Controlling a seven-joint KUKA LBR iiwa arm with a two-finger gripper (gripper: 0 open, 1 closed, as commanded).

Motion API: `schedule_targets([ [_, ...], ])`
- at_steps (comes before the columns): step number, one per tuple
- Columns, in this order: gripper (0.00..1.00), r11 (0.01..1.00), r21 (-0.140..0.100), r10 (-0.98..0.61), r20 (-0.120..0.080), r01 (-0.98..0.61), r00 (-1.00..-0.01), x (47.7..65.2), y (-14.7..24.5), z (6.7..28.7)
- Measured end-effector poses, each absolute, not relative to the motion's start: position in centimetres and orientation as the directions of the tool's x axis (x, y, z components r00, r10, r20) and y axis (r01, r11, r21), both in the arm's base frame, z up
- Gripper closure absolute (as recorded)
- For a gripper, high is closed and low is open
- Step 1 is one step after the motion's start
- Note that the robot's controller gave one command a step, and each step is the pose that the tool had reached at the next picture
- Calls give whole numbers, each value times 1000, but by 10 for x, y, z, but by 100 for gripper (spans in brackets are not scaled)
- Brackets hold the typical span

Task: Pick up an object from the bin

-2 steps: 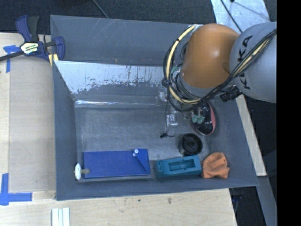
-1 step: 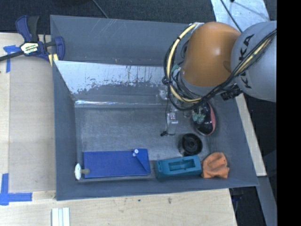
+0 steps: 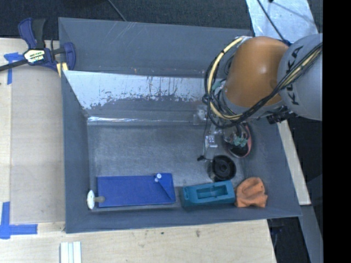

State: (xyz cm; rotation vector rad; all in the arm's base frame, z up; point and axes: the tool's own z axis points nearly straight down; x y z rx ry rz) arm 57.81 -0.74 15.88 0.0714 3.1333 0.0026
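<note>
In the grey bin point(image 3: 77, 147), a flat blue box point(image 3: 134, 190) lay along the front wall, then a teal block point(image 3: 207, 195). The gripper point(image 3: 211, 142) hung just beside a black round cap point(image 3: 222, 167); whether it was open or closed, I couldn't tell. An orange lump point(image 3: 252, 193) sat rightmost.

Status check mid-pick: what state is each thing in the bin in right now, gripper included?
gripper: down in the bin's right part, just above the black round thing; open or shut unclear.
black round thing: lying on the floor, not lifted.
blue flat box: lying flat along the near wall.
teal block: lying flat, right of the blue box.
orange lump: crumpled, beside the teal block.
</note>
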Motion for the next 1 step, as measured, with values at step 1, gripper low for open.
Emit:
schedule_targets([
  [1, 0, 996, -1, 84, 3, 84, -996, 573, -33, 157],
])
